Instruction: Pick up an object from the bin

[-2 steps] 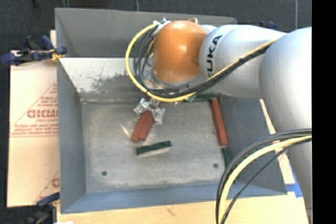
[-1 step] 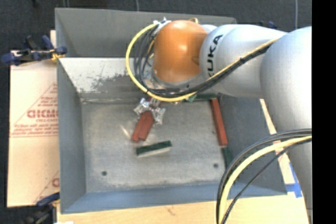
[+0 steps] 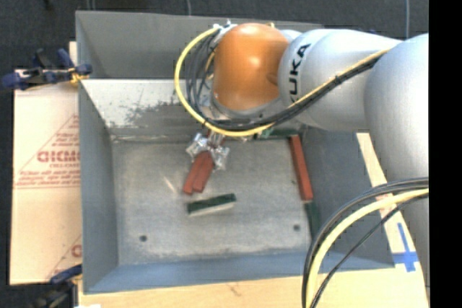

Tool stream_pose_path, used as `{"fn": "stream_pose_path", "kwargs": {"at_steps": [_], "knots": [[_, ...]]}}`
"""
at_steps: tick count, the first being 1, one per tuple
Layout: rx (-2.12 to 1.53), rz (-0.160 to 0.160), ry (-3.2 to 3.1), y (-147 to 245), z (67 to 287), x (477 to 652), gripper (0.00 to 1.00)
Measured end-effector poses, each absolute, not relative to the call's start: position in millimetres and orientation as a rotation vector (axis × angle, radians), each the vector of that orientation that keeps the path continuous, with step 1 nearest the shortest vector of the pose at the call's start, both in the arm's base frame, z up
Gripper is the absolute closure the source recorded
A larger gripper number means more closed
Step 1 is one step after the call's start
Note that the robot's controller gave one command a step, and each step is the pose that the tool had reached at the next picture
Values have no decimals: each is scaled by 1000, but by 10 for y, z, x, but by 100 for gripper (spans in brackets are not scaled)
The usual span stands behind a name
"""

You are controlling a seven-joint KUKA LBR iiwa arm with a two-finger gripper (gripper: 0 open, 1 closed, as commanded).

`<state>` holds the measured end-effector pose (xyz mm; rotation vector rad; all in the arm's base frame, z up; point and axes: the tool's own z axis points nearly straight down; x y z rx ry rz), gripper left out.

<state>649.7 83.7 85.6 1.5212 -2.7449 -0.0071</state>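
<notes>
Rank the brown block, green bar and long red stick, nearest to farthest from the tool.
1. Brown block, right at the tool, mid-bin.
2. Green bar, just below the block.
3. Long red stick, along the right wall.

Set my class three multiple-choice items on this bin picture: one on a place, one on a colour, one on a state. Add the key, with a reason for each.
1. Where in the bin does the green bar lie?
A. in the far left corner
B. mid-floor, just below the brown block in the view
C. against the right wall

2. What colour is the long stick by the right wall?
A. blue
B. yellow
C. red-brown

3. How does the green bar rest?
A. flat on the floor
B. upright on one end
C. propped on a wall

Key:
1 B: it lies just under the block's lower end.
2 C: the stick is red-brown, much like the block.
3 A: its whole length lies on the floor, apart from the gripper at the block's upper end.
</notes>
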Motion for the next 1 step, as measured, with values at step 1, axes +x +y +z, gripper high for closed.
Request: {"fn": "stream_pose_path", "kwargs": {"at_steps": [1], "knots": [[1520, -7, -2744, 835, 994, 6494, 100]]}}
